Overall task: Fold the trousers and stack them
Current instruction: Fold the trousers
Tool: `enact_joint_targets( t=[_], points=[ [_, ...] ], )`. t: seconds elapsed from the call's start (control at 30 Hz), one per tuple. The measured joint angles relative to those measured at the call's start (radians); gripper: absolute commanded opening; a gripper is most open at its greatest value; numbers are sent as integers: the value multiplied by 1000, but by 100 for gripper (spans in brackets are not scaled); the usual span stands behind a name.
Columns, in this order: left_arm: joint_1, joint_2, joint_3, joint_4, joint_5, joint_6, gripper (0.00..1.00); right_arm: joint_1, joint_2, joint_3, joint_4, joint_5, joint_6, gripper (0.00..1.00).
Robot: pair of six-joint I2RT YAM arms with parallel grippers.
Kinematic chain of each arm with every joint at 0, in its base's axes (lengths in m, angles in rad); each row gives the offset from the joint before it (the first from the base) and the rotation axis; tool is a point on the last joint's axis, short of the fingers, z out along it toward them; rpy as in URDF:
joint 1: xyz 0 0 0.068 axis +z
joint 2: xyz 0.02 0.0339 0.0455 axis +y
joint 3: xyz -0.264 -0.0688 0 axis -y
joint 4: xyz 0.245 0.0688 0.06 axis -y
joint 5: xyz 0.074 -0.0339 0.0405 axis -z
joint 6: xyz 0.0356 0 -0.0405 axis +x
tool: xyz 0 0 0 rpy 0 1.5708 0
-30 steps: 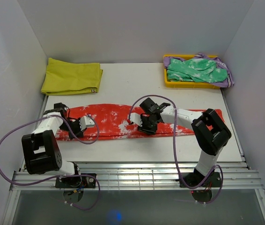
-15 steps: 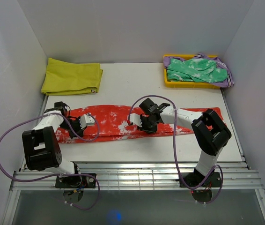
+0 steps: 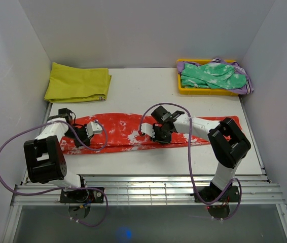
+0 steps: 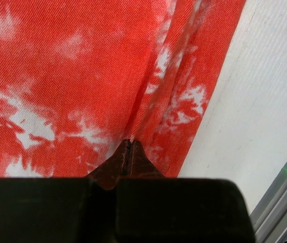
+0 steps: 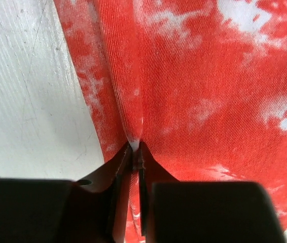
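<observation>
The red-orange trousers with white blotches lie flat in a long strip across the table's middle. My left gripper is near their left end, shut on a pinched ridge of the cloth; its fingertips meet with fabric between them. My right gripper is at the strip's middle near its front edge, shut on a fold of the same trousers, which fill the right wrist view.
A folded yellow cloth lies at the back left. A yellow tray at the back right holds a green white-mottled garment. Bare white table lies behind the trousers. A metal rail runs along the front edge.
Both grippers have drawn a little toward the back with the cloth pinched. The trousers' front edge has shifted slightly toward the front at the left.
</observation>
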Motion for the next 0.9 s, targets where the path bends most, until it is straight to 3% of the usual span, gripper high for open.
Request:
enact_joint_targets(
  t=[0.2, 0.33, 0.7, 0.9],
  points=[
    [0, -1, -1, 0, 0, 3, 0, -3, 0, 18, -24, 13, -10, 34],
    [0, -1, -1, 0, 0, 3, 0, -10, 0, 20, -37, 17, -23, 8],
    [0, -11, 12, -26, 3, 2, 0, -21, -12, 68, -85, 20, -33, 8],
    [0, -92, 71, -90, 16, 18, 0, -28, -91, 100, -140, 17, -50, 8]
  ],
)
